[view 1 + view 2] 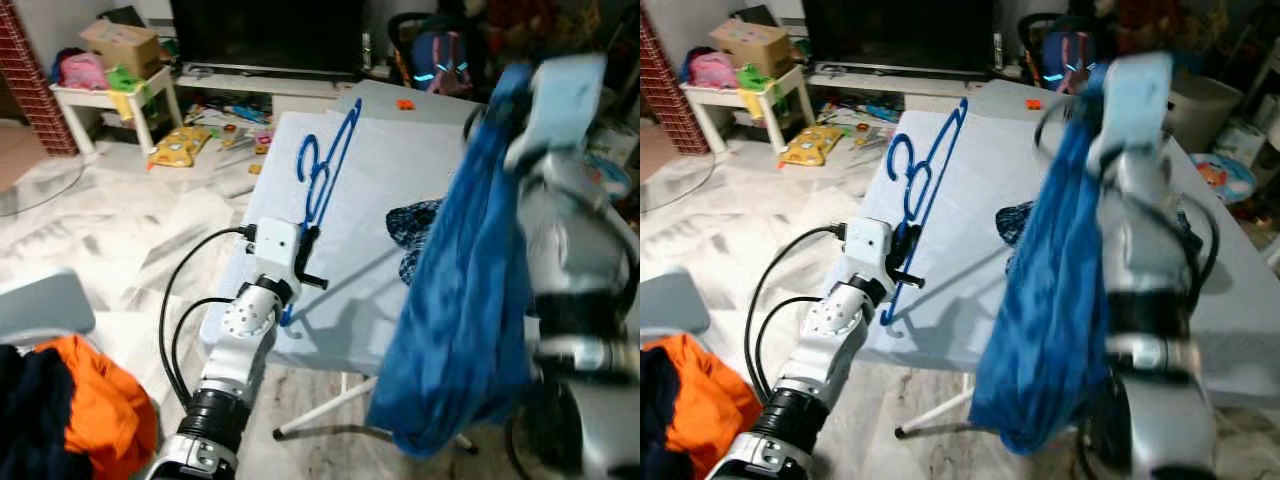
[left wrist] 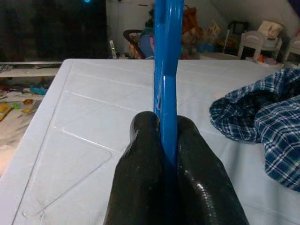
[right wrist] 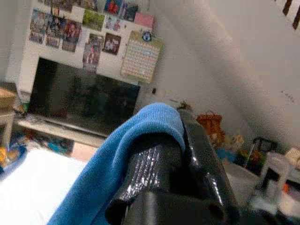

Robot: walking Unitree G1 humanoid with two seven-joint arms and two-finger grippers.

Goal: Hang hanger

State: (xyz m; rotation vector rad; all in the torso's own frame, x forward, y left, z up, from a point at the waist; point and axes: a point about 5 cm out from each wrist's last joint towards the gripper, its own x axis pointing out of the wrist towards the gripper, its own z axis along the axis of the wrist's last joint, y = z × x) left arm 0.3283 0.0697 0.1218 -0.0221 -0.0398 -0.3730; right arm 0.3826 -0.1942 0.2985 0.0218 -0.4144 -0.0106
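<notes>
Bare white tabletop point(image 1: 350, 210) lies open between the blue hanger point(image 1: 325, 170) and the plaid shirt point(image 1: 415, 225). Blue garment point(image 1: 460, 290) hangs from the raised right gripper point(image 3: 180, 140), blocking the table's right side. Far end open, small orange object point(image 1: 404, 104) there.

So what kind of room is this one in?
Probably a home living room: a big TV on a low unit, toys strewn on the marble floor, a stroller behind the table.
</notes>
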